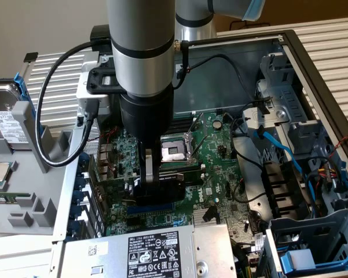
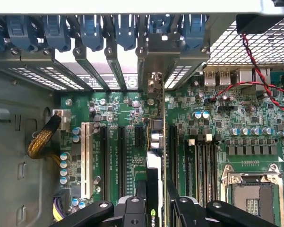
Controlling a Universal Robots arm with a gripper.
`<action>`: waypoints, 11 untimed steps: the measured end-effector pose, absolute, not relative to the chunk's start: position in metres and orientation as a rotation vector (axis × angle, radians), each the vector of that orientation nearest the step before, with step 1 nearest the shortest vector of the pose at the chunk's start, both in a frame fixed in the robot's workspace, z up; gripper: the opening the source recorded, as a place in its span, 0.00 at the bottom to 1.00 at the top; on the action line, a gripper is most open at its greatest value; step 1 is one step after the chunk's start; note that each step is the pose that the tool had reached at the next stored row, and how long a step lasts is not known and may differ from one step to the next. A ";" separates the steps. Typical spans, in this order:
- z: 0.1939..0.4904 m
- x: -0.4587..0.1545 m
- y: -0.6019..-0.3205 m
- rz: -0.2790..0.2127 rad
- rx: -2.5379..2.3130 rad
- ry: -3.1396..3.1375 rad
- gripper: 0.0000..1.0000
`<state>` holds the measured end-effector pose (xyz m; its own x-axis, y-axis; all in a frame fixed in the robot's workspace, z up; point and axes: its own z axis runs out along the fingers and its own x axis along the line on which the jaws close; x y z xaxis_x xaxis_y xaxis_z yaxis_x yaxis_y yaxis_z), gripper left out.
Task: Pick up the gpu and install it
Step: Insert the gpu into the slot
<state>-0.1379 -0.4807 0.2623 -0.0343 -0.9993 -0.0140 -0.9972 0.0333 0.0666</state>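
Beige wall, white slatted surface

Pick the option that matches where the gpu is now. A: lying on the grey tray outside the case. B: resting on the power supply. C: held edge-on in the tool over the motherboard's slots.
C: the tool grips the gpu edge-on, above the motherboard slots.

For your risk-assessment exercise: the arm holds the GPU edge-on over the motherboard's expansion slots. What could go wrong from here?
1. The gripper is shut on the GPU; if the card sits slightly off its slot, pressing may damage it.
2. Its silver bracket may catch the neighbouring slot covers.
3. The red-black wires lie close by.
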 end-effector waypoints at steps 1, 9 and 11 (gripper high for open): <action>0.262 -0.138 -0.481 -0.090 2.157 -2.232 0.27; 0.261 -0.138 -0.480 -0.089 2.157 -2.232 0.27; 0.261 -0.138 -0.480 -0.089 2.157 -2.232 0.27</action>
<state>-0.1383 -0.4803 0.2606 -0.0343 -0.9993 -0.0140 -0.9972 0.0333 0.0666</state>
